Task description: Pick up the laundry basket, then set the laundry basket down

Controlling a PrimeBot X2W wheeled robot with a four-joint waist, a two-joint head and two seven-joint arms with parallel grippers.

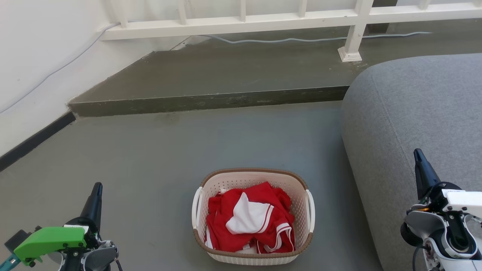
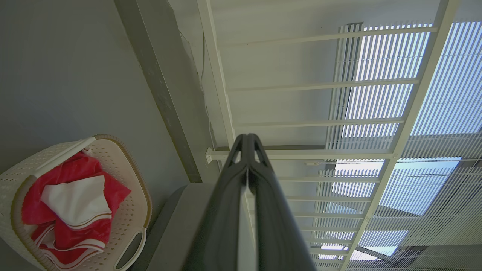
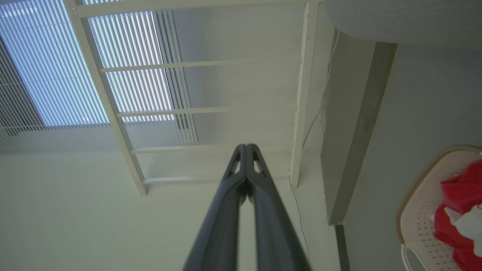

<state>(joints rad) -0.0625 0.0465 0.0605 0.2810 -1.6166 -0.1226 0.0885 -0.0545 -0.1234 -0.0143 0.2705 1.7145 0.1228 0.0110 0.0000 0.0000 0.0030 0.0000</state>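
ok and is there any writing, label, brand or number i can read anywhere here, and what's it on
No text reads clearly in any view.
White casing behind the right gripper: a faint grey mark, too small to read.
Red and white clothes in the laundry basket: no print shows.
Green cover behind the left gripper: no label shows.

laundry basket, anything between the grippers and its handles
Nothing visible blocks the left gripper: bare floor runs to the left handle of the laundry basket. The right gripper shows over the grey sofa, whose edge lies near the right handle, so that side looks tighter.
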